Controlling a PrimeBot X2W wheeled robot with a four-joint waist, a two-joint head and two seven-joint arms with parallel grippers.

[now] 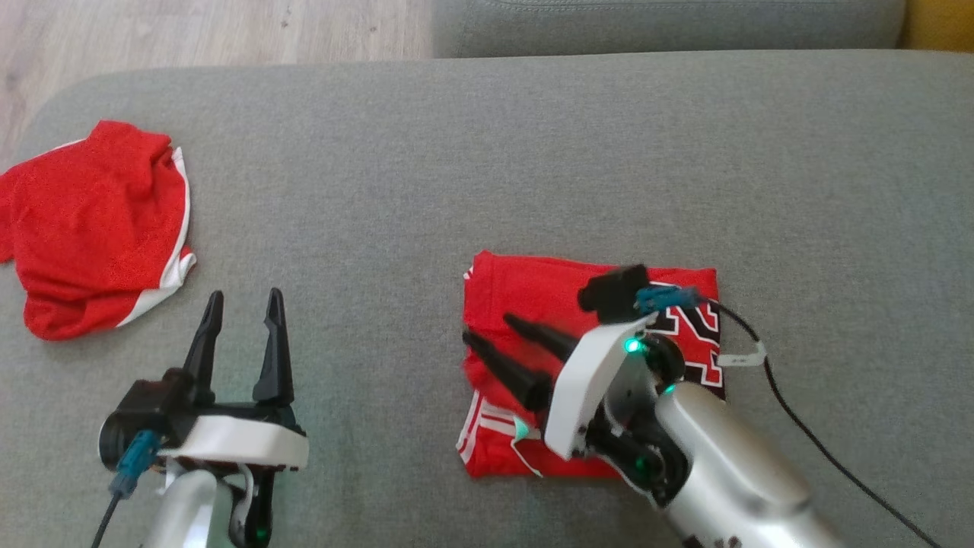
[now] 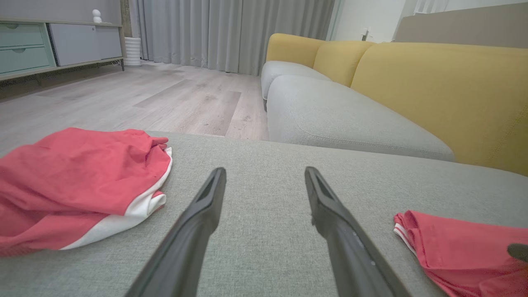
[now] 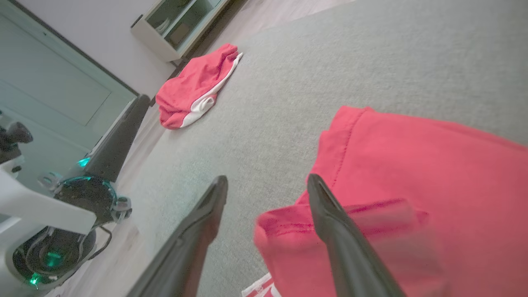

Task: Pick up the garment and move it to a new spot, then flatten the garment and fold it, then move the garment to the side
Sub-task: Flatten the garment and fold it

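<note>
A red jersey lies folded into a rectangle on the grey cushion, with white stripes at its near left corner and black numerals at its right edge. My right gripper is open over the jersey's left edge. In the right wrist view one finger lies across the red cloth and the other over bare cushion, with a small fold raised between them. My left gripper stands open above bare cushion at the lower left, holding nothing. The jersey's corner shows to its right.
A second red garment with white trim lies crumpled at the cushion's left edge. A black cable trails from my right wrist. A grey and yellow sofa stands behind, with wooden floor at the far left.
</note>
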